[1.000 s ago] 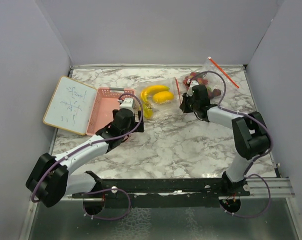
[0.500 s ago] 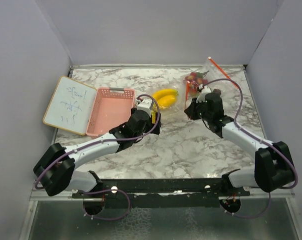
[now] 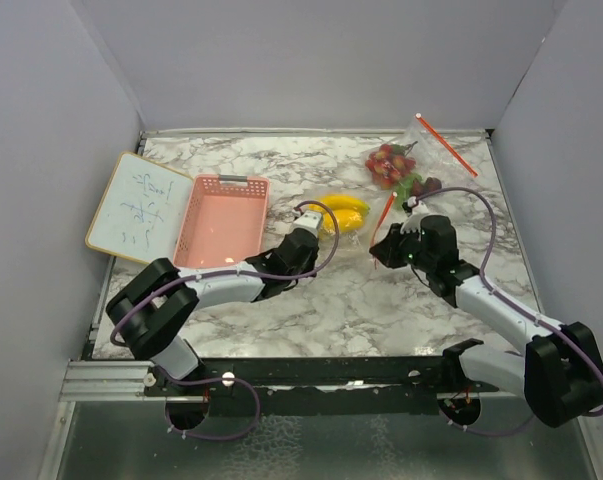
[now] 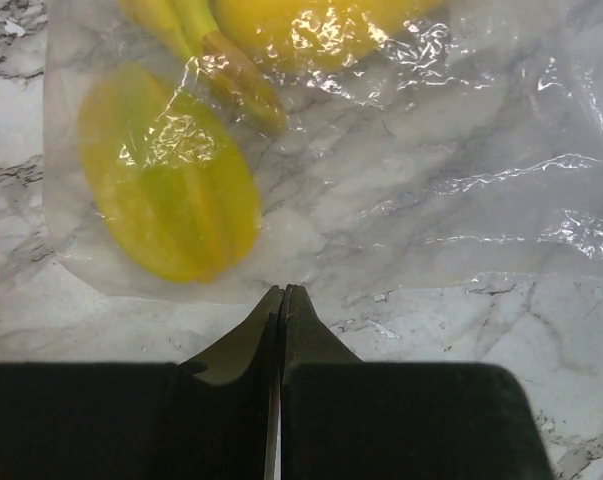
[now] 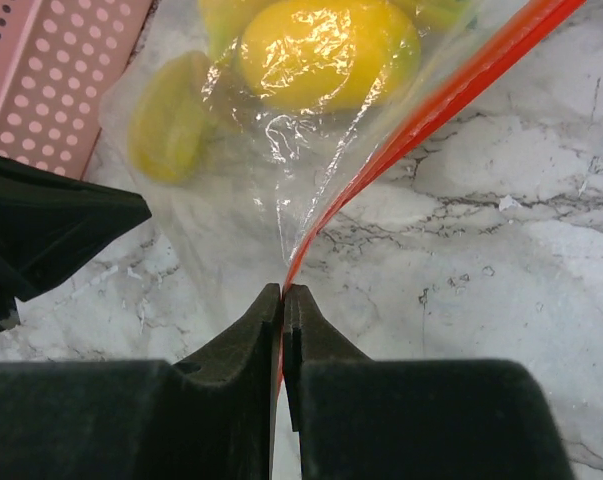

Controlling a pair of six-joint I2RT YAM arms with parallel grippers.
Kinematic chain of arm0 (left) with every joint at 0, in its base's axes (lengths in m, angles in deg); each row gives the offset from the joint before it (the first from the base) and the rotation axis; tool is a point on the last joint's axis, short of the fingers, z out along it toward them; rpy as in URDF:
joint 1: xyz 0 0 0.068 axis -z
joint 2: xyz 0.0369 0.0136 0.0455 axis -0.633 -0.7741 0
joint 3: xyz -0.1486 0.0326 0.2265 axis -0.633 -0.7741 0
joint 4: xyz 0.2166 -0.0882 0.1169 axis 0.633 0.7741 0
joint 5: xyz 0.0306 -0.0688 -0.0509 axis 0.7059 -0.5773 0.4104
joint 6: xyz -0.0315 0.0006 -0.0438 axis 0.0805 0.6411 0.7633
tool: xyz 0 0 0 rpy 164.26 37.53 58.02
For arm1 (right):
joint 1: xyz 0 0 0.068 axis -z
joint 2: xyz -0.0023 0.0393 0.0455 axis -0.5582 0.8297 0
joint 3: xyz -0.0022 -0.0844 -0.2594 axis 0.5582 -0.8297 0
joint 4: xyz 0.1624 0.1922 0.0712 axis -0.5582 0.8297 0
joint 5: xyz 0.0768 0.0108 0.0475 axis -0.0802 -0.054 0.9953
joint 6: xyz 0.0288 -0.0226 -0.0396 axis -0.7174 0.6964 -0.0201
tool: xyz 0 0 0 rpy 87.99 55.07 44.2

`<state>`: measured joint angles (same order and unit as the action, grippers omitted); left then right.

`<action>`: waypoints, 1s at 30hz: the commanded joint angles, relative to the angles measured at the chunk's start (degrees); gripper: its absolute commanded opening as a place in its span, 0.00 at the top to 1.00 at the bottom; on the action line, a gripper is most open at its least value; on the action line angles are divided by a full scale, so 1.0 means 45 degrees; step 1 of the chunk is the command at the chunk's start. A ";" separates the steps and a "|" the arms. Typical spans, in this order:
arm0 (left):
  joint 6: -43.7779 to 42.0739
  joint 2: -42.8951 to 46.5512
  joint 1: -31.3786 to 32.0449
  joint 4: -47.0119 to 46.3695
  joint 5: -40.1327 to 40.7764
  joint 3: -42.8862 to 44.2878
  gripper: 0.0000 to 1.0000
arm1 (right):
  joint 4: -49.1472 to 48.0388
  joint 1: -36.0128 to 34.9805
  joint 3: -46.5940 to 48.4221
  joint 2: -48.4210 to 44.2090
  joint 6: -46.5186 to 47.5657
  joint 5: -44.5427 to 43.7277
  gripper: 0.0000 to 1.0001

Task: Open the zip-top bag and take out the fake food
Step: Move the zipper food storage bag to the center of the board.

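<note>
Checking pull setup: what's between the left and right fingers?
The zip-top bag with yellow fake food, seen in the top view; left fingers shut at its plain edge, right fingers on its red zip strip.

**One High View, Two Close**

The top camera looks down from 6 o'clock, high behind the near edge, over the whole table. The left wrist camera faces 1 o'clock and the right 10 o'clock, both close above it. All three share the zip-top bag.
</note>
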<state>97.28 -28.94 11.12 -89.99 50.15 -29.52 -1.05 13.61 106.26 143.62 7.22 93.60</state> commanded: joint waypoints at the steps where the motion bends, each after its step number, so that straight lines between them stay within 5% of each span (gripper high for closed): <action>1: -0.0139 -0.0694 0.0091 -0.0897 -0.0008 0.0553 1.00 | -0.0345 -0.0053 -0.0571 -0.0172 -0.0229 0.0570 0.93; 7: -0.0492 -0.2253 0.0091 -0.0554 0.0388 0.1621 1.00 | -0.0560 -0.0056 -0.0889 -0.0398 -0.0326 0.0750 0.88; 15: -0.0363 -0.3652 0.0078 -0.0520 0.0633 0.1997 1.00 | -0.0222 -0.0051 -0.0648 0.0079 -0.1573 -0.1969 0.36; 18: -0.0357 -0.3656 0.0072 -0.0496 0.0661 0.1968 1.00 | -0.0302 -0.0056 -0.0422 0.0618 -0.2127 -0.2539 0.24; 30: -0.0294 -0.3421 0.0072 -0.0437 0.0482 0.1776 1.00 | -0.2313 0.0125 0.0171 0.2526 -0.1721 -0.2537 0.18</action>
<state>95.79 -45.22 11.12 -92.00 51.87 -20.47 -5.16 13.79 103.60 152.08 -2.68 82.39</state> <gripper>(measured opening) 0.011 0.820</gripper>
